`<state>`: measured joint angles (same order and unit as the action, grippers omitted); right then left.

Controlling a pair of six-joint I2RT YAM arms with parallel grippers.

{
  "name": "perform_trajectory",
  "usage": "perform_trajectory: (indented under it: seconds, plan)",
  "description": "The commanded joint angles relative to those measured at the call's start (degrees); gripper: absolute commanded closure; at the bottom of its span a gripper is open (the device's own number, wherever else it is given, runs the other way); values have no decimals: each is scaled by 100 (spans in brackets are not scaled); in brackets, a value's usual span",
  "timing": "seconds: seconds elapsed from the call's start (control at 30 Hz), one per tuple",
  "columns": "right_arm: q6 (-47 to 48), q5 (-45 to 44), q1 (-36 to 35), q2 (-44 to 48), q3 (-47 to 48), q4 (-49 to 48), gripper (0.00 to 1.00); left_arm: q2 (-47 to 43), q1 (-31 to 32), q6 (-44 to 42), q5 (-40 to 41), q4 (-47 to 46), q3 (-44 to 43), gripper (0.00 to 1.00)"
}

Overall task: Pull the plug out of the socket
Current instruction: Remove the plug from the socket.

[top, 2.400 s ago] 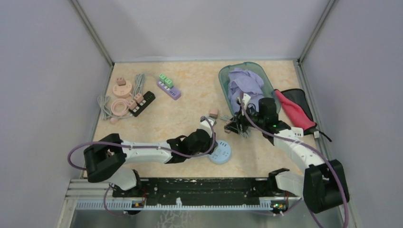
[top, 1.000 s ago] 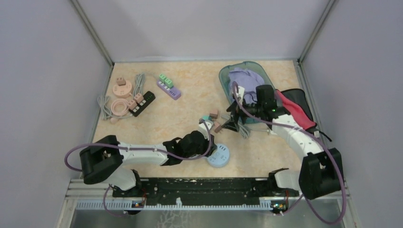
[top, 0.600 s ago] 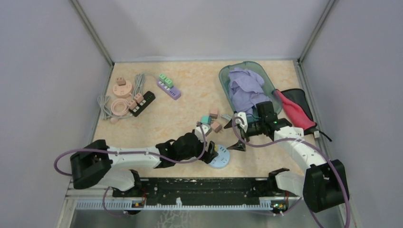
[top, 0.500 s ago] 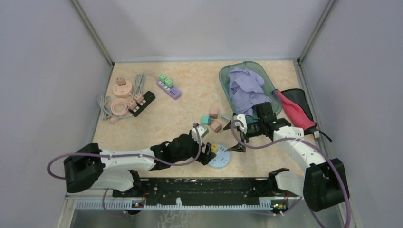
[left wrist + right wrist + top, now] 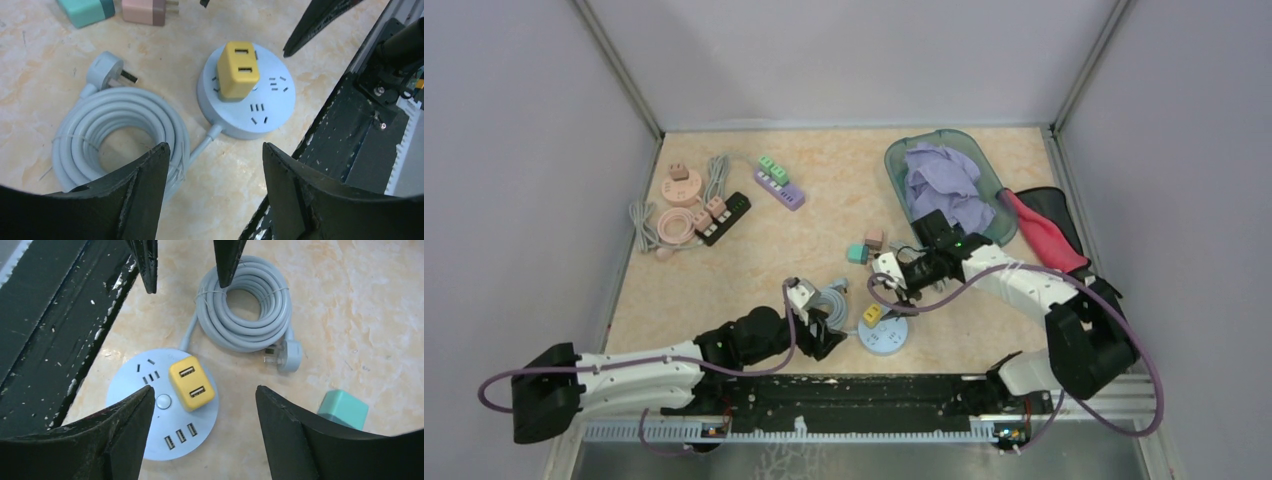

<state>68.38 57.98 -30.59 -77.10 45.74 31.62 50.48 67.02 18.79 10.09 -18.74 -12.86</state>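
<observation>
Found the yellow plug (image 5: 239,70) seated upright in the round socket (image 5: 270,107), off-centre on its top face, near the front edge of the table (image 5: 754,260) and just ahead of the black rail (image 5: 854,390). Noted a blocky, glossy plastic body with rounded corners and two USB slots on top, and beneath it a smooth pale-blue disc pierced with pin holes.

Picked out, from the right wrist only, a round button at the disc's centre and a row of USB ports along one edge. Picked out, from both wrists, the cord leaving the disc's side wall toward the grey cable (image 5: 120,130), a rubbery coil tied with a thin band. Saw it lying just beside the socket, its pronged plug head (image 5: 105,67) loose on the peach, stone-patterned surface.

Saw the left gripper (image 5: 214,150) spread wide and empty, near the coil and apart from the socket. Saw the right gripper (image 5: 202,390) likewise parted, nothing between its fingers, hanging over the plug without touching it.

Caught a teal adapter (image 5: 85,11) and a pink adapter (image 5: 147,10) further back, side by side. Made out, from overhead alone, a teal tub (image 5: 889,160) of crumpled lilac cloth (image 5: 944,180) far right.
</observation>
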Motion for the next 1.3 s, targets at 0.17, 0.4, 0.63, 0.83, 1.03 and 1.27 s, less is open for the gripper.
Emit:
perform_trajectory:
  seconds: [0.17, 0.4, 0.63, 0.83, 1.03, 1.27]
  plan:
    - [325, -829, -828, -555, 574, 199, 35, -595, 0, 86, -129, -808, 679, 27]
    - [264, -1204, -1053, -683, 532, 129, 57, -483, 3, 8, -311, -1194, 789, 27]
    - [341, -1274, -1055, -459, 322, 110, 80, -380, -1, 10, -385, -1631, 908, 27]
    - [-337, -1557, -940, -177, 141, -383, 100, -220, 0, 130, -256, -1968, 926, 26]
    - [-2107, -2044, -739, 93, -208, -1672, 100, 163, -9, 662, -104, -2337, 914, 21]
    - [-3757, -2763, -739, -56, -294, -2677, 100, 634, -13, 981, -123, -2335, 653, 23]
